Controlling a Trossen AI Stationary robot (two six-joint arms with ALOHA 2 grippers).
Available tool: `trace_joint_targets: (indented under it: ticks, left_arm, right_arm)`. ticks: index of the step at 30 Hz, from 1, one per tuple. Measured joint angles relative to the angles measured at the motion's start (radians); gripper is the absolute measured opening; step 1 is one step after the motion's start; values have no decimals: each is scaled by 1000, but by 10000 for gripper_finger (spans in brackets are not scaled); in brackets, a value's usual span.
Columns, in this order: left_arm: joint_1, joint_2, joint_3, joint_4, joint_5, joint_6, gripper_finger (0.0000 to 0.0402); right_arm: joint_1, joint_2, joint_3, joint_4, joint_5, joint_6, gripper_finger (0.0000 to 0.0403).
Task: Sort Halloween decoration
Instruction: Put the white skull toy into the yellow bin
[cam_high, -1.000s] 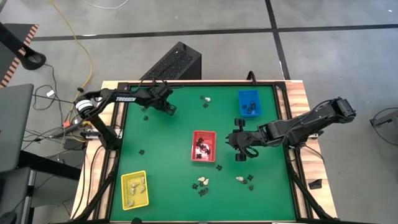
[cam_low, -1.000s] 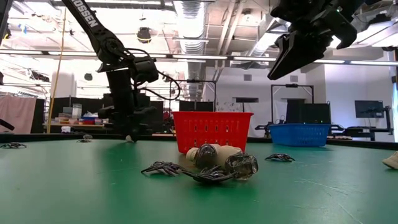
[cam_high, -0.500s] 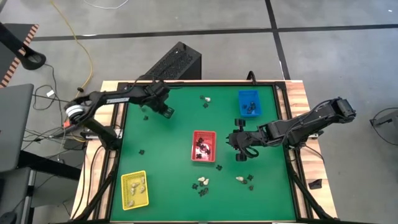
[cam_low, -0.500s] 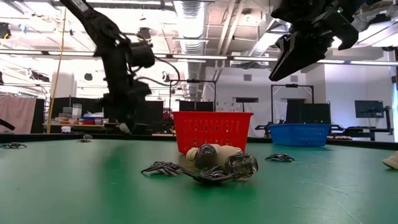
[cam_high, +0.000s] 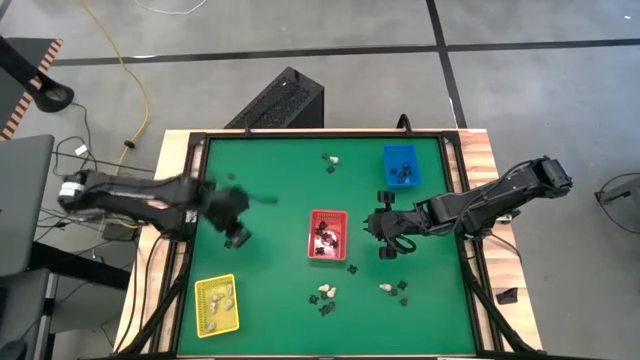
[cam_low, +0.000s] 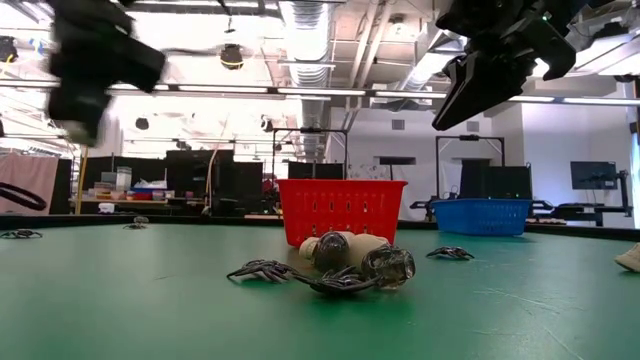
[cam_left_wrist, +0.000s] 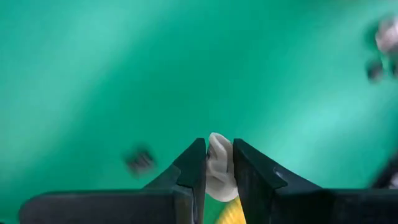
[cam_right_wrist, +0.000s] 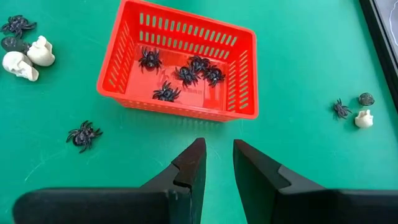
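The left gripper (cam_left_wrist: 218, 163) pinches a cream skull (cam_left_wrist: 219, 167) between its fingertips, above the green table (cam_high: 280, 190) near the yellow tray (cam_high: 216, 303). The right gripper (cam_right_wrist: 217, 160) hovers empty, jaws slightly apart, beside the red tray (cam_right_wrist: 180, 62) holding black spiders (cam_right_wrist: 186, 71)

My left gripper (cam_left_wrist: 219, 163) sits over the table's left side with a skull (cam_left_wrist: 218, 167) between its fingers. Right gripper (cam_right_wrist: 217, 163) hangs just right of the middle basket (cam_high: 328, 234), which has spiders (cam_right_wrist: 180, 73) in it.
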Motion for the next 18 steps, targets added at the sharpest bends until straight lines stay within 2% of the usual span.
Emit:
trace_joint_targets:
  ticks: [5,10,14,18]
  left_arm:
    - [-363,-58,-42,39,-56,-332,59]
    - [-648,-37,-42,120,-147,-545,60]
    - [-781,18,-61,245,-169,-644,60]
    - [-836,102,-70,267,-166,-712,60]
  right_arm:
    - [0,0,0,2,0,0,111]
    - [0,0,0,6,0,2,111]
    - [0,0,0,12,0,5,111]
    - [0,0,0,18,0,5,111]
